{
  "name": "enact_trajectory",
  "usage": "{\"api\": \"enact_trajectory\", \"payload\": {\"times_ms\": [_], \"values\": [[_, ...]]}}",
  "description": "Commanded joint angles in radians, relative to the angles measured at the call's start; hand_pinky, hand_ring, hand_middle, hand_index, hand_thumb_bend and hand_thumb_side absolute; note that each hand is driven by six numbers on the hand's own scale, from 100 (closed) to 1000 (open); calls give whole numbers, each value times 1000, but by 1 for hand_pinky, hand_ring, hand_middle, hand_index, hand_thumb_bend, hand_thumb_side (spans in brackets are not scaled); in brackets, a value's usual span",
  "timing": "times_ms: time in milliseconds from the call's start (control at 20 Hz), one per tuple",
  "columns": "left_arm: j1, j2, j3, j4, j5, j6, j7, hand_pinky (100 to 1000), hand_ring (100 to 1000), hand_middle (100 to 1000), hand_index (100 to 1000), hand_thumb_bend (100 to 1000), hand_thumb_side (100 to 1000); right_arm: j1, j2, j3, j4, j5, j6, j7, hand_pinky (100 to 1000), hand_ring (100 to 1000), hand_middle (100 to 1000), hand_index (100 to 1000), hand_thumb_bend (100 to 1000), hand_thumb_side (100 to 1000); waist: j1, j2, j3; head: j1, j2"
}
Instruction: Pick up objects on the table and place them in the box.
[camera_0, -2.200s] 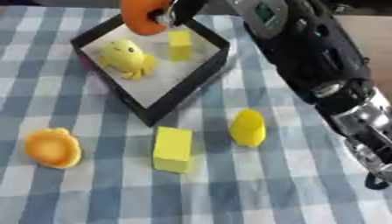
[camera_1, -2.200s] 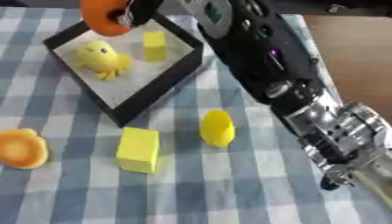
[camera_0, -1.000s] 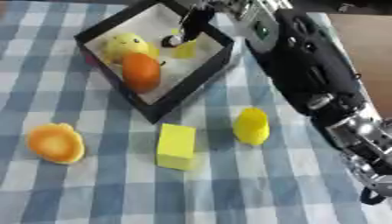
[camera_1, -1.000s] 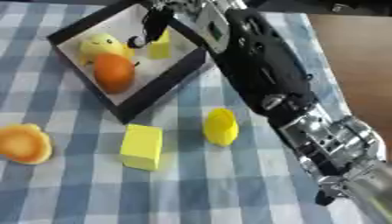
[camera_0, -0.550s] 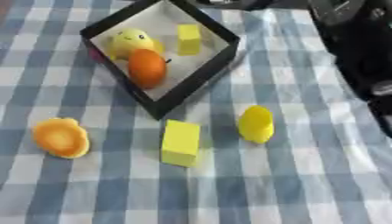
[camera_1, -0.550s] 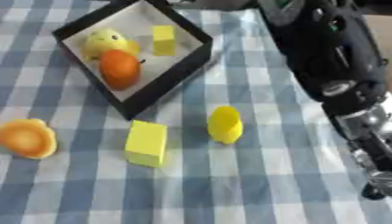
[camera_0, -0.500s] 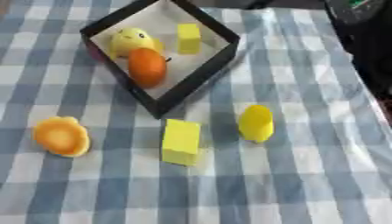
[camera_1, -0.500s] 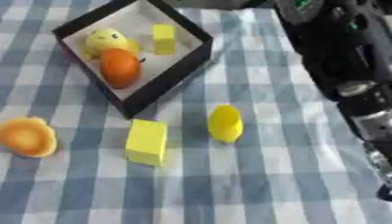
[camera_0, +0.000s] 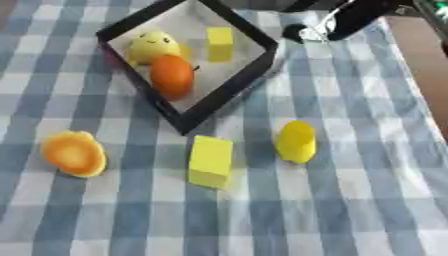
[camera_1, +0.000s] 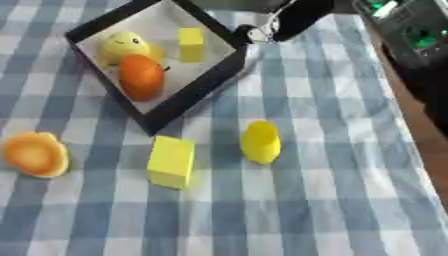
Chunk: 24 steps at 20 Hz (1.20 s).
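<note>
Blue-white checked tablecloth (camera_0: 367, 165) covers table; brown floor (camera_0: 424, 75) at right.

A black box (camera_0: 229, 89) sits tilted on the blue checked cloth (camera_0: 367, 150) over the bench. Inside lie an orange ball (camera_0: 171, 76), a yellow toy with a face (camera_0: 152, 45) and a small yellow block (camera_0: 220, 43). Outside, near the box's near corner, lie a yellow block (camera_0: 211, 161), a yellow rounded piece (camera_0: 297, 141) and an orange piece (camera_0: 73, 153) to the left. A dark arm (camera_0: 354, 17) shows at the top right.
</note>
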Motion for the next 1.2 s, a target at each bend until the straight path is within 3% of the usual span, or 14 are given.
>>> {"api": "enact_trajectory", "payload": {"times_ms": [50, 300, 500, 700, 1200], "values": [[-11, 44, 5, -11, -8, 2, 1, 764, 789, 846, 900, 839, 576, 40, -93, -24, -95, -54, 28, -19, 862, 817, 774, 890, 413, 402, -1, -30, -1, 7, -2], [-1, 46, 2, -19, -29, 3, 3, 764, 789, 850, 902, 839, 575, 183, -148, -68, -235, -142, 114, -8, 871, 838, 802, 914, 410, 424, 4, -26, 0, 7, 1], [14, 45, -13, -37, -55, 10, 1, 763, 788, 850, 901, 836, 576, 271, -146, -71, -260, -189, 176, -21, 870, 840, 802, 921, 418, 434, 7, -24, 9, -4, 5], [51, 41, -24, -70, -70, 24, -8, 761, 785, 848, 901, 837, 578, 290, -117, -49, -261, -209, 228, -25, 871, 839, 799, 919, 422, 422, 9, -19, 11, -9, 10], [90, 13, -27, -121, -75, 43, -10, 755, 783, 846, 899, 840, 580, 339, -57, 30, -261, -210, 280, 41, 873, 840, 797, 916, 410, 441, 6, -15, 18, -22, 7]]}}
